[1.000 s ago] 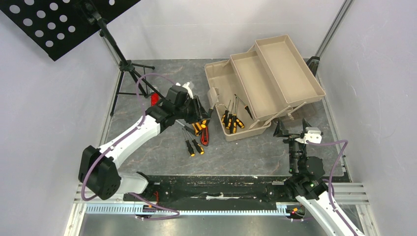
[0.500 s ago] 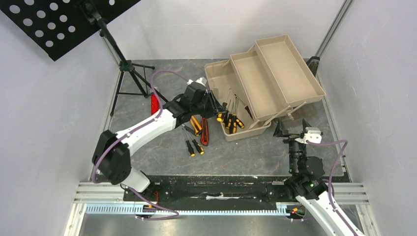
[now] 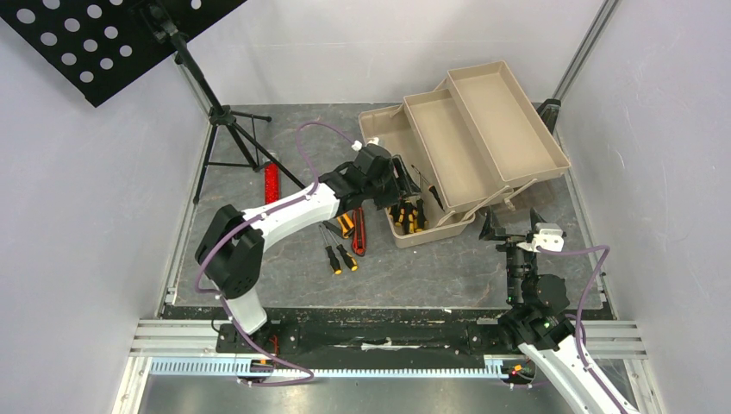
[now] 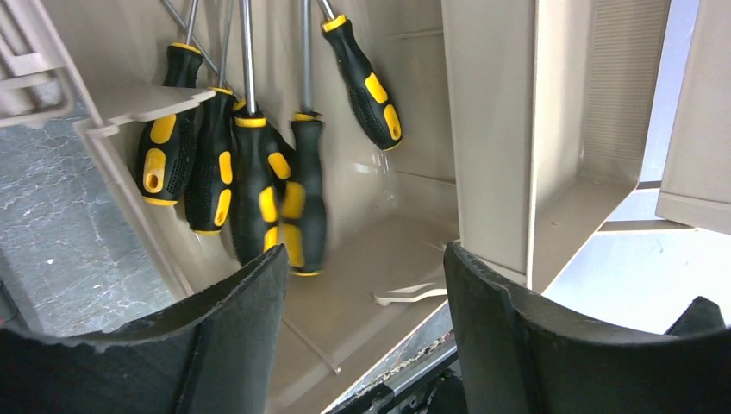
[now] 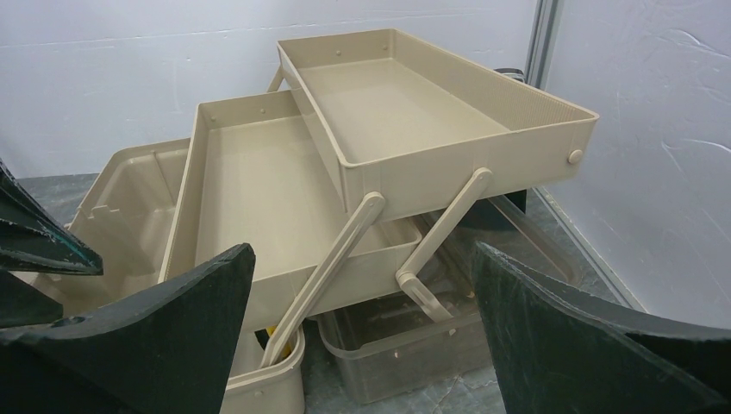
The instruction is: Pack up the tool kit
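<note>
The tan toolbox (image 3: 509, 121) is standing open at the desk's (image 3: 448, 267) far right, with several yellow-and-black screwdrivers (image 4: 259, 181) lying in its bottom compartment. The left end effector (image 4: 362, 259) is hovering over them, jaws apart and empty. The right end effector (image 3: 511, 222) is hanging wide open beside the box.

The top camera looks steeply down from behind, taking in the whole table (image 3: 431, 267). The left wrist camera sits close inside the toolbox (image 3: 465, 147). The right wrist camera faces its fold-out trays (image 5: 388, 103) from nearby. All three views share the toolbox.
</note>
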